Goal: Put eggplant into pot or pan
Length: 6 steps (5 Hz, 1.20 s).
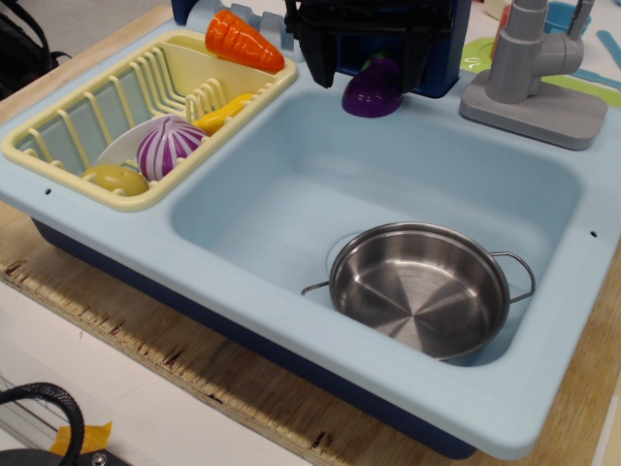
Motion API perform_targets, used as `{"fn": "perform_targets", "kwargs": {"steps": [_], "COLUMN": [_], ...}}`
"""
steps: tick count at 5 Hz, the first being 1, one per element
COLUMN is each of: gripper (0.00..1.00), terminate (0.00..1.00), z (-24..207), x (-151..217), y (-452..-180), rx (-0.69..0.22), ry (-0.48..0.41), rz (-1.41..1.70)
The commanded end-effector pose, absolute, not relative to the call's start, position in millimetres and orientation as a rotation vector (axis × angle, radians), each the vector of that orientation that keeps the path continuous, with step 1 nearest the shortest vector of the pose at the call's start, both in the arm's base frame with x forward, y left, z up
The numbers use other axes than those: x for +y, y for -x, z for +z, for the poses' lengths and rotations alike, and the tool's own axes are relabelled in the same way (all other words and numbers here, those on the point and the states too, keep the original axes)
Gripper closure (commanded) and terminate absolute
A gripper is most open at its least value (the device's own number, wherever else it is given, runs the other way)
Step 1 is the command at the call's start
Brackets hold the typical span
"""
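A light blue toy sink unit (291, 320) sits on a wooden bench (126, 340) with a chipped plywood edge. A cream dish rack (58, 160) occupies the unit's left compartment. Inside the rack: a purple-and-white striped onion toy (167, 146), resting against a white plate (118, 148); a yellow-olive rounded toy (114, 179) at the near edge; a small yellow piece (225, 112) lying among the tines. An orange carrot toy (243, 41) lies on the rack's far rim. A grey toy faucet (532, 68) stands upright at the unit's back right corner. A dark blue block (451, 49) stands behind the basin. A black cable (44, 398) shows at the lower left corner.
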State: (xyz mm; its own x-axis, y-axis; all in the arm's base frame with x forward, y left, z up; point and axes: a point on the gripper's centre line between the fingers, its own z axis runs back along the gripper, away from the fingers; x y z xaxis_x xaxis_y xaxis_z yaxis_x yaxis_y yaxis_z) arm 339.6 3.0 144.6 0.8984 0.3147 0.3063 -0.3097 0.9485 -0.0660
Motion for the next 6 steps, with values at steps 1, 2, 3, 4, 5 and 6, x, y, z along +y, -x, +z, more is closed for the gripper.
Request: {"fn": "perform_targets", "kwargs": {"steps": [1, 2, 3, 4, 5, 6], "gripper": [0.00, 0.00, 1.00, 1.00, 1.00, 1.00], "terminate": [0.00, 0.00, 0.00, 0.00, 0.00, 0.00], "z": [152, 143, 138, 135, 141, 142], "x": [3, 3, 2, 1, -3, -11], "y": [-348, -351, -352, -351, -341, -313], "rx": [-0.345, -0.321, -0.312, -0.278, -0.262, -0.247], "ry": [0.032, 0.045, 0.052, 0.046, 0.027, 0.038], "rz": [0.317, 0.319, 0.338, 0.350, 0.386, 0.473]}}
